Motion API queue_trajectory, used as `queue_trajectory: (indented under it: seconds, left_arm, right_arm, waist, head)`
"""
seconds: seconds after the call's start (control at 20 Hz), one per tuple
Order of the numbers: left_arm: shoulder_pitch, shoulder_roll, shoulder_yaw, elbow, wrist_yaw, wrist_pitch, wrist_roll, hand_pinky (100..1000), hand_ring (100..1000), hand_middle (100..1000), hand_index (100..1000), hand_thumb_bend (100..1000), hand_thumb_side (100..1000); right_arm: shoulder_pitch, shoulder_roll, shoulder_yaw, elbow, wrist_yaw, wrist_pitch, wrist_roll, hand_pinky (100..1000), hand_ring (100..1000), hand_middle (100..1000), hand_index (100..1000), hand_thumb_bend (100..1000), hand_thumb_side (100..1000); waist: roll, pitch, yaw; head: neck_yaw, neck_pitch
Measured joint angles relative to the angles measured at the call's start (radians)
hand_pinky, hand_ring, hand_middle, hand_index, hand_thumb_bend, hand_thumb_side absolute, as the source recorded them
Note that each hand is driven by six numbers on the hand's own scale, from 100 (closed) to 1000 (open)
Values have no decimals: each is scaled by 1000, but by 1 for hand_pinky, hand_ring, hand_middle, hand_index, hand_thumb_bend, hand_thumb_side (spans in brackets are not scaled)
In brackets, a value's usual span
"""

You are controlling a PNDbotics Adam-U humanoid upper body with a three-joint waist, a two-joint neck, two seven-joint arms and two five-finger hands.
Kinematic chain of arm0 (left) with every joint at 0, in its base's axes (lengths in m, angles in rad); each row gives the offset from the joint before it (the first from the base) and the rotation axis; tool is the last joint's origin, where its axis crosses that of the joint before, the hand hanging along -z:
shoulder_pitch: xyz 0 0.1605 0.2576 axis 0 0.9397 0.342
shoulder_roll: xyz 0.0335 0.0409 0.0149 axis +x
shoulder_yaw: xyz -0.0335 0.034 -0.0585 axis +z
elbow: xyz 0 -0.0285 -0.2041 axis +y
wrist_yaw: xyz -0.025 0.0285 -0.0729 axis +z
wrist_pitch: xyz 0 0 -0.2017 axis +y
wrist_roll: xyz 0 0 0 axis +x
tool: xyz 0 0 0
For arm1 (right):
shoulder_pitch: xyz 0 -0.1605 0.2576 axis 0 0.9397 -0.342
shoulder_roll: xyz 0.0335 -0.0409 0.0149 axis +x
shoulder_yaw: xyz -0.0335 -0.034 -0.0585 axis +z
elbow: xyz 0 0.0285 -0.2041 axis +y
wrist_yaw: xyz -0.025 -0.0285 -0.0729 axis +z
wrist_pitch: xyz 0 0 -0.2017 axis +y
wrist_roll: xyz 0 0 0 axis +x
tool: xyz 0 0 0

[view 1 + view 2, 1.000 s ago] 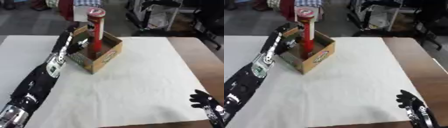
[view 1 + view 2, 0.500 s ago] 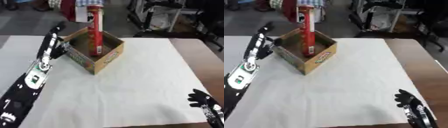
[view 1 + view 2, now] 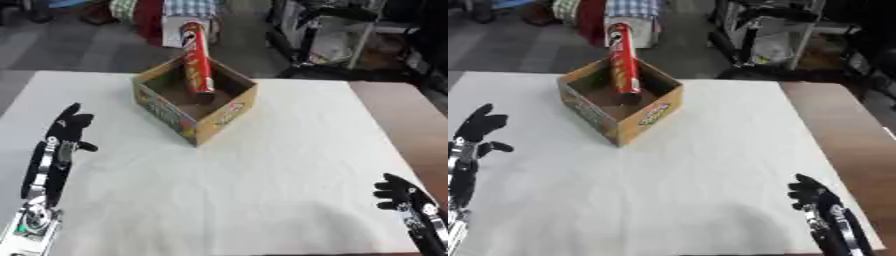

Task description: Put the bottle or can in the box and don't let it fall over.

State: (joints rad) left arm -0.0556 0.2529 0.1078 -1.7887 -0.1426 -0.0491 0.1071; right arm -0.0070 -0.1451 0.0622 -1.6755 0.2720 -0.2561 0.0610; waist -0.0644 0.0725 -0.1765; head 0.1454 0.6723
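Observation:
A tall red can (image 3: 196,56) leans back inside the open cardboard box (image 3: 213,118) at the back middle of the table. Nothing touches the can. My left hand (image 3: 68,129) is open over the white cloth at the left, well apart from the box, fingers straight and pointing away from me. My right hand (image 3: 399,192) hovers open near the lower right corner, fingers up.
A white cloth (image 3: 262,175) covers most of the table; bare brown wood (image 3: 402,115) shows along the right side. Chairs and clutter (image 3: 332,30) stand beyond the far edge.
My left hand has let go of the can and pulled back from the box toward me on the left. The can now leans in the box. The right hand has not moved.

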Motion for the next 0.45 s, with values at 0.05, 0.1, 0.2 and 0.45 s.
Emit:
queue_trajectory:
  seconds: [0.05,0.1,0.2,0.45]
  left_arm:
    - [0,-5,2,-1,3,2,-3,560,854,764,959,654,1000]
    - [0,-9,4,-2,5,3,-5,559,853,763,958,649,1000]
    - [0,-15,9,-2,10,5,-10,558,854,763,958,631,1000]
    - [0,-17,13,-1,14,3,-21,558,853,763,959,592,1000]
  right_arm:
    - [0,0,0,0,0,0,0,675,741,720,879,100,910]
    - [0,0,0,0,0,0,0,675,741,720,879,100,909]
    - [0,0,0,0,0,0,0,675,741,720,879,100,908]
    - [0,0,0,0,0,0,-1,674,741,720,878,100,913]
  waist:
    - [1,-3,1]
    - [1,-5,2]
    - [1,-6,2]
    - [1,-6,-1]
  head:
    - [1,2]
    - [1,3]
    - [1,3]
    - [1,4]
